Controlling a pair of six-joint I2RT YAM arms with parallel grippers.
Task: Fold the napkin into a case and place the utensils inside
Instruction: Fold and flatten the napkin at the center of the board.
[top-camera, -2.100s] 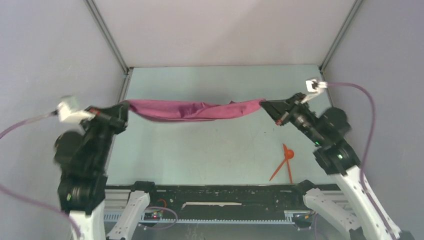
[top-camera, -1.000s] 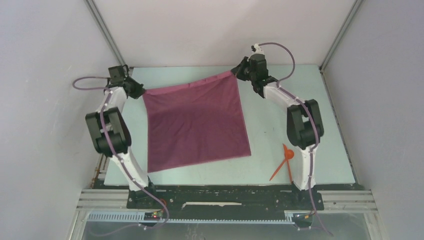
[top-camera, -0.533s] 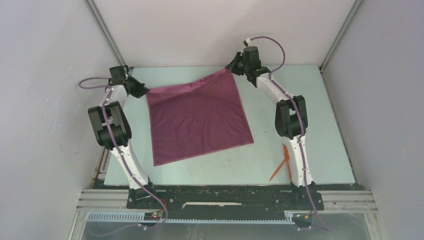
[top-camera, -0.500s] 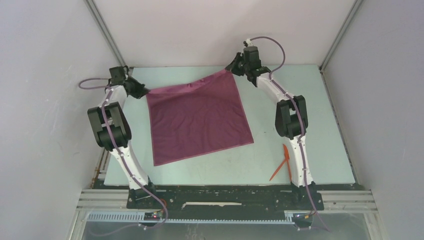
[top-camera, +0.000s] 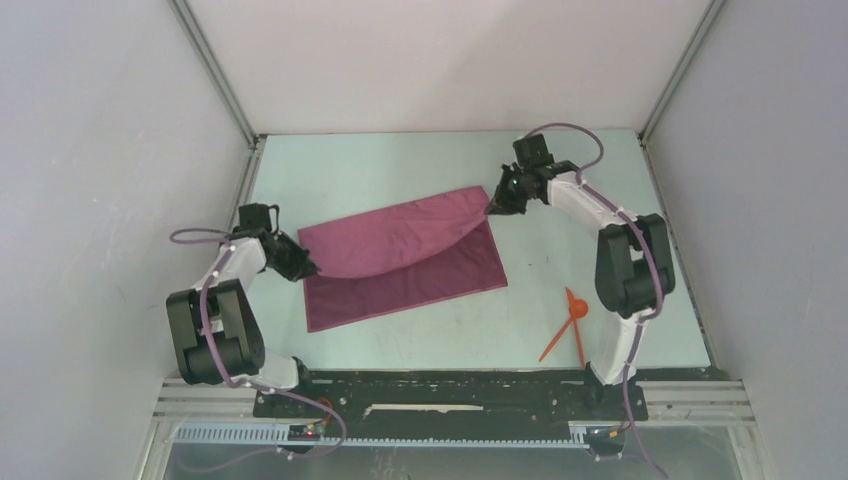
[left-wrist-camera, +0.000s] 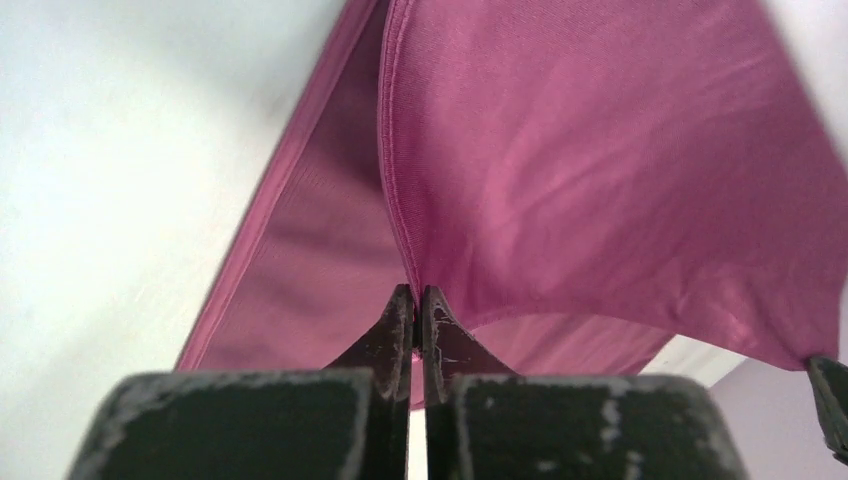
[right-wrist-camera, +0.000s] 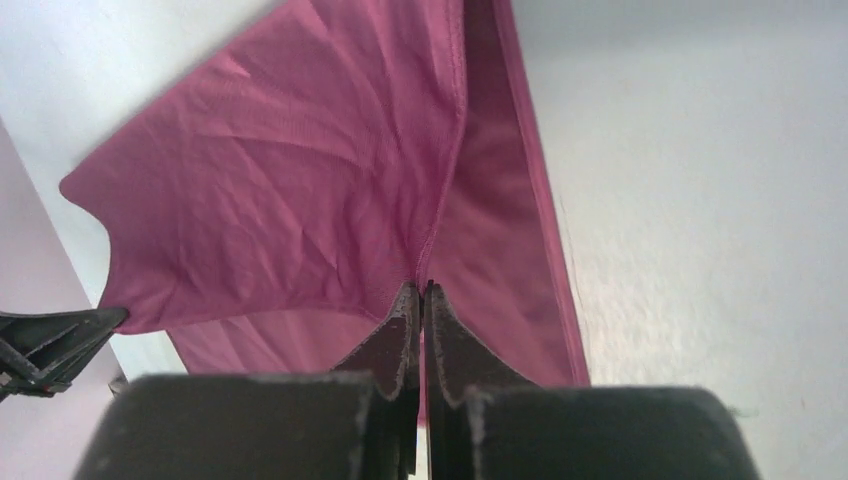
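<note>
Left gripper (left-wrist-camera: 416, 300): jaws pinched on one corner of the napkin (top-camera: 400, 255).
Right gripper (right-wrist-camera: 420, 298): jaws pinched on the opposite corner, same edge.
Napkin: mid-table, top layer arching over the lower half.
Fold: I should lower both corners level onto the near edge, keeping tension even.
Utensils (top-camera: 570, 325): near right, well apart from cloth.
Obstacles: apparently none; edge alignment is hard to judge.
</note>
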